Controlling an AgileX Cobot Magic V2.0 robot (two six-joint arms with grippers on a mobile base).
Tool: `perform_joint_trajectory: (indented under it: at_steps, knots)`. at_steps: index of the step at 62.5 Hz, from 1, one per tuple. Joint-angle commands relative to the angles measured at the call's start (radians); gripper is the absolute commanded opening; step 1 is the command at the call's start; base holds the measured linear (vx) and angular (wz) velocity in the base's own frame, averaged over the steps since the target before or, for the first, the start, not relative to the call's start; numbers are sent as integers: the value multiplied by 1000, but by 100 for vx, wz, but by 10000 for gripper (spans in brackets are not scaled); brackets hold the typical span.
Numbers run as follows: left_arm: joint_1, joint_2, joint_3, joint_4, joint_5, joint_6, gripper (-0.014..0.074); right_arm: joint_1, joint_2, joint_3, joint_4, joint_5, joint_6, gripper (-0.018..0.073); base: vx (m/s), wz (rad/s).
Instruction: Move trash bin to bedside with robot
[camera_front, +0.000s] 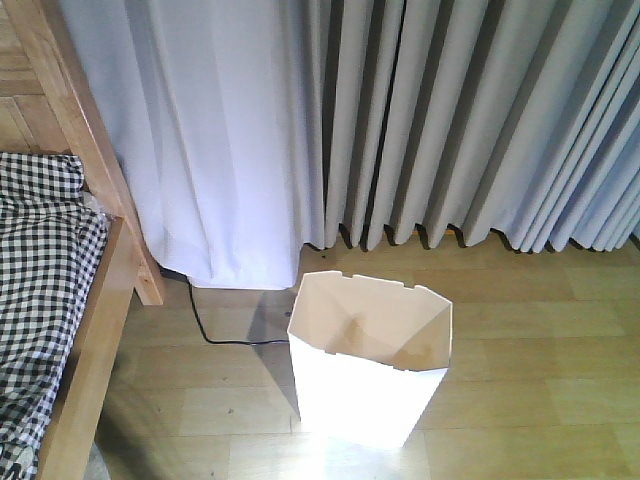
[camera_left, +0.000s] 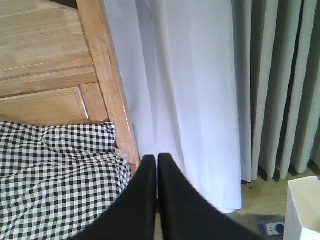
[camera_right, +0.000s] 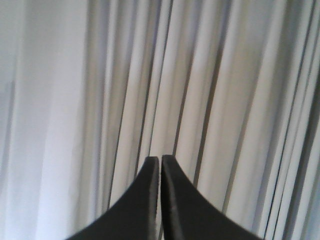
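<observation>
Grippers: left gripper (camera_left: 157, 159) and right gripper (camera_right: 160, 160) are each showing their two black fingers pressed together, pinching nothing, both hanging in the air.
Trash bin: white, open-topped trash bin (camera_front: 368, 355) is standing upright on the wooden floor (camera_front: 540, 370), nearest the front-facing camera; in the left wrist view only its corner is showing at the lower right.
Cable: black cable (camera_front: 215, 330) is running over the floor between bin and bed.
Bed: wooden bed frame (camera_front: 105, 300) with checked bedding (camera_front: 40, 290) is lying to the left — near the bin, yet apart from it.
Curtains: grey curtains (camera_front: 450, 120) are hanging behind everything.
Step in hand: bin is already sitting fairly near the bed; one moment fits both a bin still to be brought over and one just set down.
Next move: cannot be settled from these views — if closer placement is wanted, the cable will need avoiding.
</observation>
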Motion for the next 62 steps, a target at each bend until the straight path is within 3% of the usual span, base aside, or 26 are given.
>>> perform_joint_trajectory:
  at_steps: [1, 7, 11, 33, 42, 53, 62]
  knots:
    - [-6, -10, 29, -1, -73, -8, -6, 0, 14, -27, -394, -44, 400, -11, 0, 0]
    - [-6, -10, 29, -1, -73, -8, -6, 0, 14, -27, -650, -33, 646, -11, 0, 0]
    - [-6, -10, 29, -1, -73, -8, -6, 0, 14, -26, -706, -20, 715, -11, 0, 0]
    - [-6, -10, 29, -1, -73, -8, -6, -1, 14, 192, -687, -137, 731, -11, 0, 0]
    - [-6, -10, 29, -1, -73, -8, -6, -14, -40, 194, -687, -107, 744, -11, 0, 0]
    - [-6, -10, 29, -1, -73, -8, -6, -121, -93, 194, -594, -28, 745, -11, 0, 0]
    - [-6, -10, 29, -1, -73, -8, -6, -105, -93, 194, -601, -13, 733, -11, 0, 0]
